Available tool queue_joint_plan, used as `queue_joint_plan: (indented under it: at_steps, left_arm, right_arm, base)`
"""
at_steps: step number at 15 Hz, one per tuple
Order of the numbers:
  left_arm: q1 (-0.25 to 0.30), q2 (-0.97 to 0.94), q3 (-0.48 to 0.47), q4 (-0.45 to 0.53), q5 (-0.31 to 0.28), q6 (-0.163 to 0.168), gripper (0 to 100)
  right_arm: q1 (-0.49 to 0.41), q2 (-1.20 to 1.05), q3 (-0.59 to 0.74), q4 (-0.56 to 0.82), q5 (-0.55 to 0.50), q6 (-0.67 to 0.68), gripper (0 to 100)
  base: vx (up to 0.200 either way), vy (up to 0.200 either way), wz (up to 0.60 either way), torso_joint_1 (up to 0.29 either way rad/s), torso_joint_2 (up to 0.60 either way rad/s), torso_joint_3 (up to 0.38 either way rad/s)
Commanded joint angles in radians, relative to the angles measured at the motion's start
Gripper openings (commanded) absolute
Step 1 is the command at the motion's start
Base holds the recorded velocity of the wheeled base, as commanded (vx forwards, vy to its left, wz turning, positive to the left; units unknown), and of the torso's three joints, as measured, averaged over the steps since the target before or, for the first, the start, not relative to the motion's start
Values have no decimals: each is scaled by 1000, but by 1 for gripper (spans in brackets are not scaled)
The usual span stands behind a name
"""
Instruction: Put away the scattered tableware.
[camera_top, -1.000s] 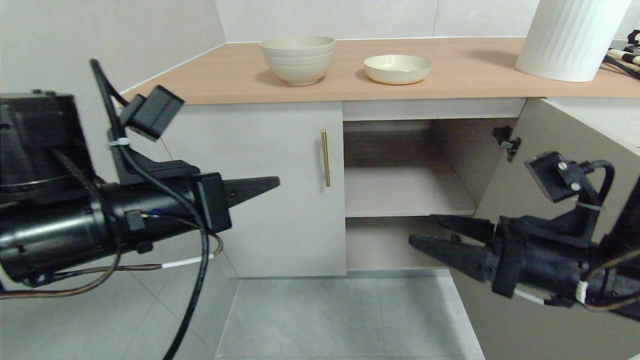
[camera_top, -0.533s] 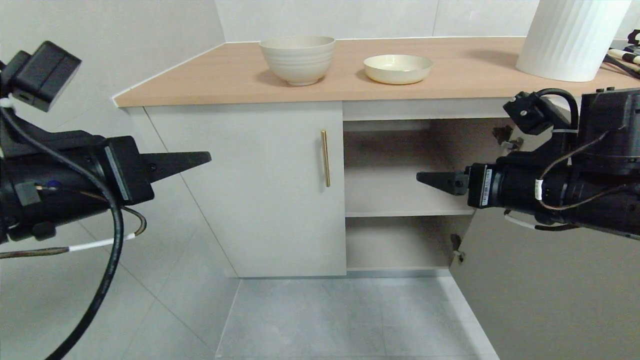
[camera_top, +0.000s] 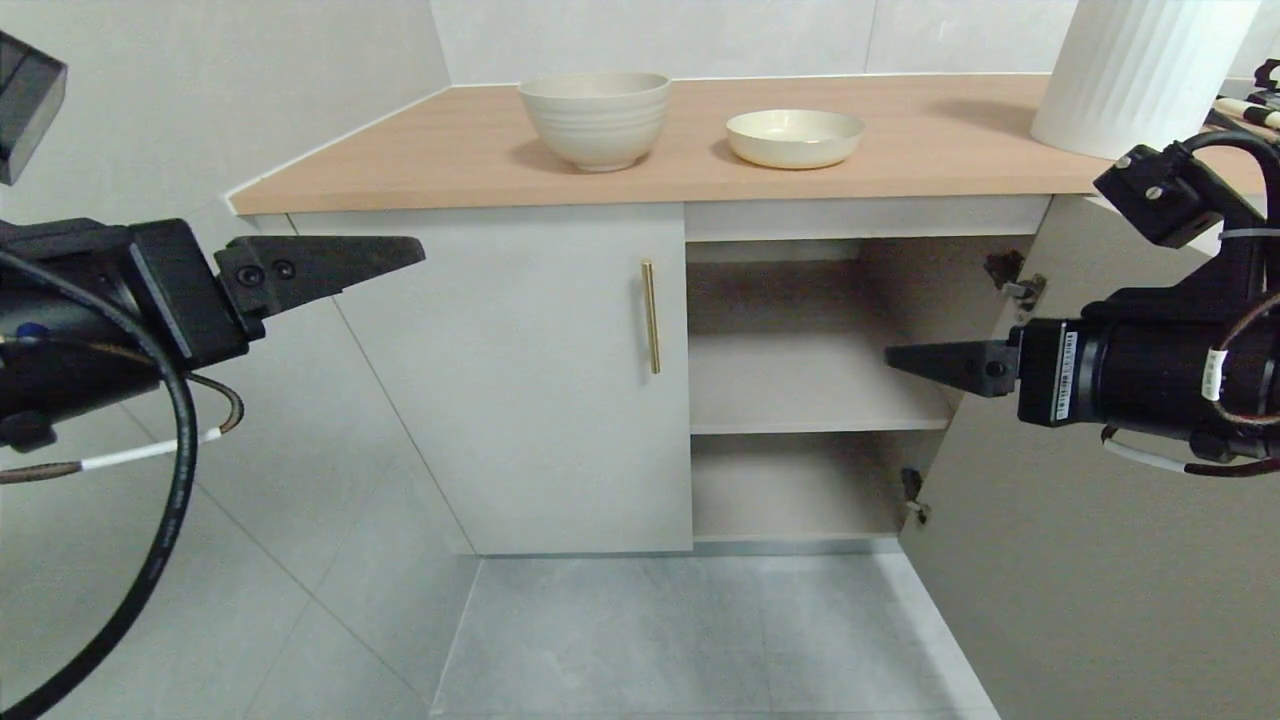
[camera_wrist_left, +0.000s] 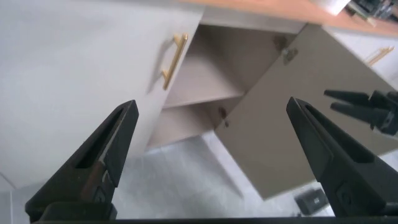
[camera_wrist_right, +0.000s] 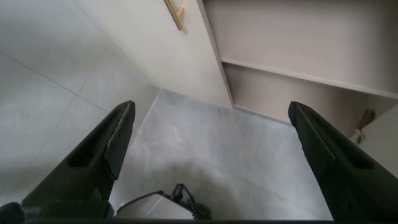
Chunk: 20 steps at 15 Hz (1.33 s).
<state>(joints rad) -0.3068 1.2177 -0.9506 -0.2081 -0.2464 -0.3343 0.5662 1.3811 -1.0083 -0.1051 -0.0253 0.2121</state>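
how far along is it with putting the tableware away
Done: the cabinet door on the right stands open, baring the shelves. In hand: nothing; the left gripper and right gripper are both open and empty. Left: nearly everything; the deep bowl and shallow dish sit on the countertop, both yet to go inside.
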Motion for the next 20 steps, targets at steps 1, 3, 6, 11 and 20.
queue_joint_plan:
  at_steps: [1, 3, 6, 11, 20]
  left_arm:
    - [-2, -12, 12, -8, 1, 0, 100]
    - [-2, -20, 13, -8, -2, 0, 100]
    - [-2, -20, 18, -7, -7, 1, 100]
    - [-2, -24, 16, -5, -7, 1, 100]
    - [-2, -20, 16, -7, -7, 1, 100]
  right_arm:
    - [1, -10, -3, -1, -2, 1, 100]
    - [1, -17, -1, -1, -22, 0, 100]
    - [1, -17, -1, -1, -22, 0, 100]
    - [1, -30, -1, -1, -21, 0, 100]
    - [23, -42, 4, 2, -11, 3, 100]
  base:
    - [0, 0, 0, 0, 0, 0]
    - [0, 0, 0, 0, 0, 0]
    - [0, 0, 0, 0, 0, 0]
    - [160, 0, 0, 0, 1, 3]
    - [200, 0, 0, 5, 1, 1]
